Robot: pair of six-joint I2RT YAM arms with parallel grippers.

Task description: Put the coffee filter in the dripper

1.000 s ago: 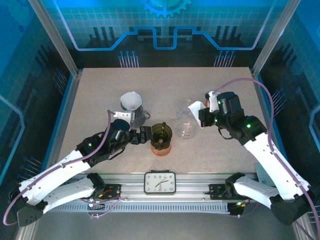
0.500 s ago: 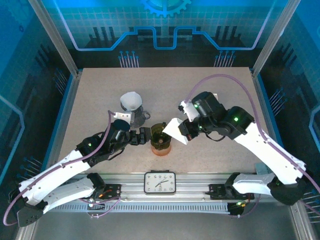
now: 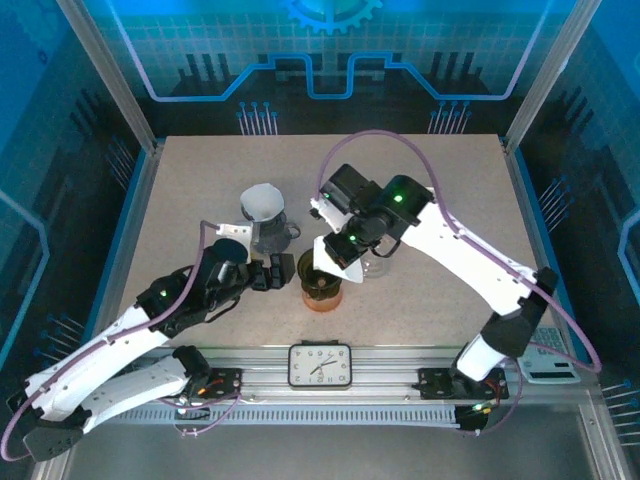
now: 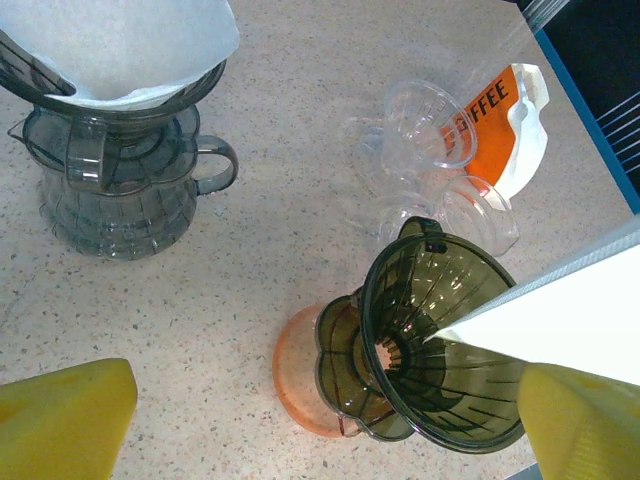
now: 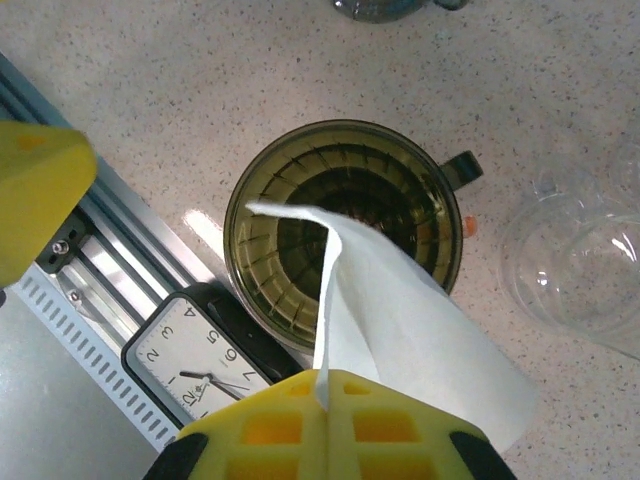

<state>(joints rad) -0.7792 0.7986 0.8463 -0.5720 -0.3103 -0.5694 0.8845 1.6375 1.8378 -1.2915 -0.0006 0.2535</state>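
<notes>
While pinching the paper filter (image 5: 400,320) in right gripper (image 5: 325,388), lower tip-first into olive dripper (image 5: 275,240) at frame centre; leave left gripper (image 3: 268,272) splayed, clear.

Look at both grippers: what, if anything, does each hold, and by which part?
The right gripper pinches the white paper filter by its wide end, tip over the dripper. The left gripper is open and holds nothing.
</notes>
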